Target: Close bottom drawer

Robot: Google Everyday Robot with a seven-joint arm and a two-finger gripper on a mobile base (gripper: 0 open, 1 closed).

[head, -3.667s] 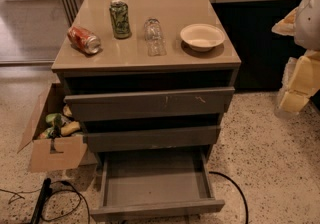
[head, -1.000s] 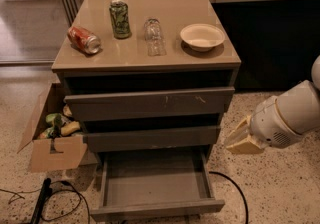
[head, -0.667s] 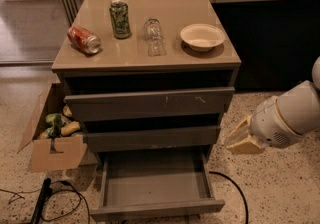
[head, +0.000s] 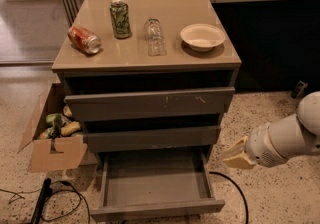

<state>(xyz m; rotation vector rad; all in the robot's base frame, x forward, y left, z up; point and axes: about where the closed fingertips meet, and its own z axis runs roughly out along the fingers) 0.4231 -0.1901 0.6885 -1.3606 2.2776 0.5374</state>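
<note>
The bottom drawer [head: 155,209] of the grey-brown cabinet stands pulled far out toward me. Its shallow tray is bare inside and its flat front sits at the lower edge of the view. Above it are the mid-sized front [head: 150,139] and the widest front [head: 150,104] with pale scratches, both slightly out. My gripper [head: 237,157] reaches in from the right on a white arm. It hangs just right of the open drawer's right side, at about the height of the mid-sized front, and touches nothing.
On the cabinet top stand a green can [head: 120,18], a red can [head: 84,39] on its side, a clear glass [head: 153,36] and a white bowl [head: 202,36]. An open cardboard box [head: 52,140] sits on the floor at left. A black cable [head: 235,190] runs by the drawer.
The arm came in from the far right and lowered beside the cabinet. In the last second it has been moving. The drawer has not moved.
</note>
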